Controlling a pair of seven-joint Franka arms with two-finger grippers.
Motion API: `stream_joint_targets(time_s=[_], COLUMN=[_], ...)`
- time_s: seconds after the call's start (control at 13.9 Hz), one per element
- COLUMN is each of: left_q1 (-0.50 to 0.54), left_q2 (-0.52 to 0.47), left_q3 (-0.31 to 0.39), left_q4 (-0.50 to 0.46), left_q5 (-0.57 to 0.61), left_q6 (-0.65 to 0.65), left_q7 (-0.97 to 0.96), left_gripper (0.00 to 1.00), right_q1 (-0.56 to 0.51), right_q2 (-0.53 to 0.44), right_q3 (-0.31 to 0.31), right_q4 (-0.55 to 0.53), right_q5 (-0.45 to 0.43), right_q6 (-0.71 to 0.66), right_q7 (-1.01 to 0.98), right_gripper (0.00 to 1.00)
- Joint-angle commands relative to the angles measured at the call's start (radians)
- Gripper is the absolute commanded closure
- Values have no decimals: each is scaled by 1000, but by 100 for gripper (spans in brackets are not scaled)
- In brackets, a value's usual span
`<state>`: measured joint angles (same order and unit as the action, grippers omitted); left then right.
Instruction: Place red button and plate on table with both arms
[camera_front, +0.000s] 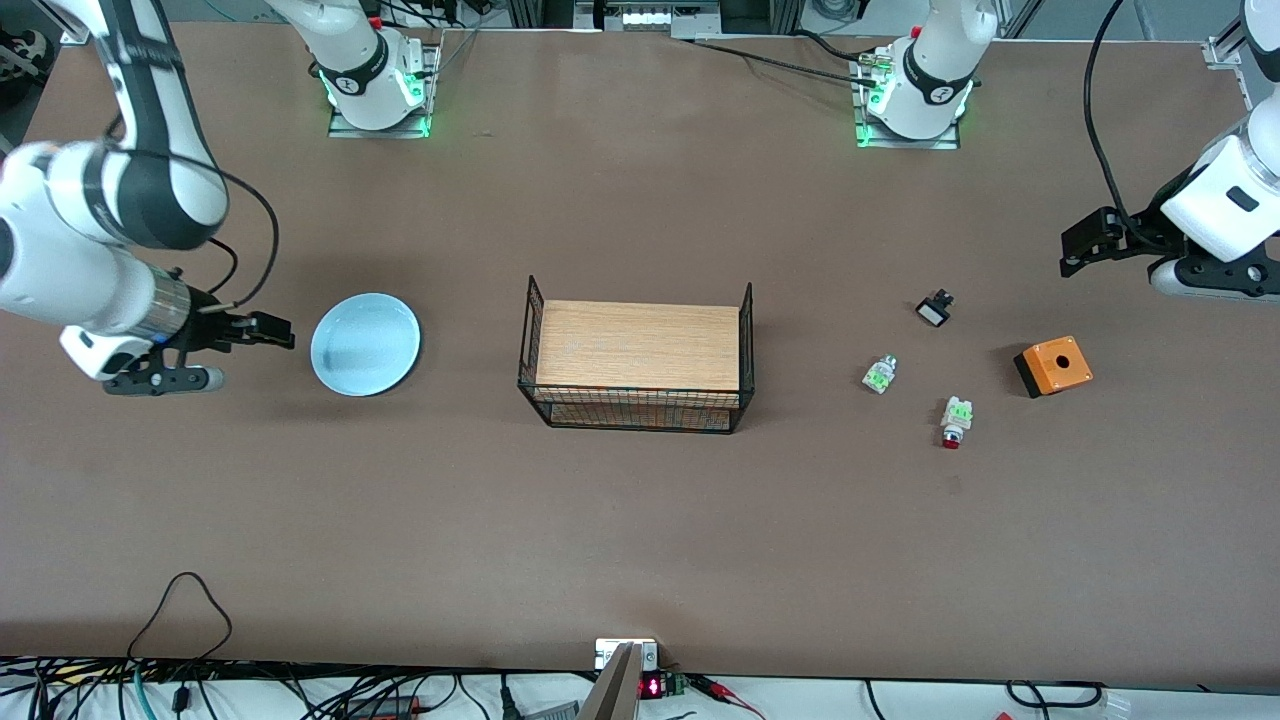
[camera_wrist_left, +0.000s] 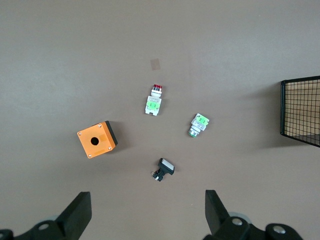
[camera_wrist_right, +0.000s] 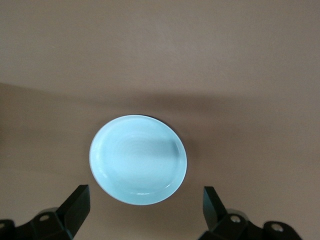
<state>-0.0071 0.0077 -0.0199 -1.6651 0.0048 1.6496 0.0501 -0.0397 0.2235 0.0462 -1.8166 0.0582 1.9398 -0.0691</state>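
The pale blue plate (camera_front: 365, 344) lies flat on the brown table (camera_front: 640, 530), toward the right arm's end, beside the rack. It also shows in the right wrist view (camera_wrist_right: 138, 159). My right gripper (camera_front: 272, 330) is open and empty over the table just beside the plate; in its own view (camera_wrist_right: 145, 205) the plate lies just ahead of the fingertips. The red button (camera_front: 954, 422) lies on its side on the table toward the left arm's end, and shows in the left wrist view (camera_wrist_left: 154, 101). My left gripper (camera_front: 1082, 248) is open and empty, above bare table (camera_wrist_left: 147, 215).
A black wire rack with a wooden top (camera_front: 637, 355) stands mid-table; its end shows in the left wrist view (camera_wrist_left: 301, 111). Near the red button lie a white-green part without red cap (camera_front: 879, 374) (camera_wrist_left: 199, 124), a small black part (camera_front: 935, 308) (camera_wrist_left: 163, 169) and an orange box (camera_front: 1053, 366) (camera_wrist_left: 96, 139).
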Motion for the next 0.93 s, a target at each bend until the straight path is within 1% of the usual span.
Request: stream_joint_targets(time_s=[0.0, 0.07, 0.14, 0.29, 0.36, 0.43, 0.5, 0.58, 0.65, 0.72, 0.79, 0.86], left_q1=[-4, -4, -4, -4, -4, -4, -4, -4, -4, -4, -2, -2], left_q2=[15, 15, 15, 17, 15, 15, 15, 15, 17, 14, 14, 14], left_q3=[-3, -3, -3, -3, -3, -3, -2, -2, -3, -11, -14, -14], left_q4=[38, 38, 38, 38, 38, 38, 38, 38, 38, 38, 38, 38], left_q5=[26, 27, 27, 27, 27, 27, 27, 27, 26, 26, 26, 26], left_q6=[-36, -36, -36, -34, -37, -37, -36, -37, -36, -39, -39, -39], left_q7=[-7, -7, -7, -7, -7, -7, -7, -7, -7, -9, -9, -9], left_gripper=[0, 0, 0, 0, 0, 0, 0, 0, 0, 0, 0, 0], right_q1=[30, 49, 58, 60, 69, 105, 147, 167, 175, 175, 175, 176], right_q2=[10, -2, -21, -67, -88, -95, -101, -110, -115, -121, -147, -174], right_q3=[0, 0, 0, -6, -32, -83, -157, -207, -238, -236, -233, -230], right_q4=[149, 195, 227, 267, 290, 322, 336, 336, 336, 335, 320, 277], right_q5=[-17, -35, -53, -61, -73, -89, -83, -77, -75, -77, -75, -77], right_q6=[-163, -232, -275, -337, -375, -403, -406, -404, -407, -432, -438, -432], right_q7=[78, 100, 112, 112, 108, 97, 82, 63, 30, 26, 28, 29], right_gripper=[0, 0, 0, 0, 0, 0, 0, 0, 0, 0, 0, 0])
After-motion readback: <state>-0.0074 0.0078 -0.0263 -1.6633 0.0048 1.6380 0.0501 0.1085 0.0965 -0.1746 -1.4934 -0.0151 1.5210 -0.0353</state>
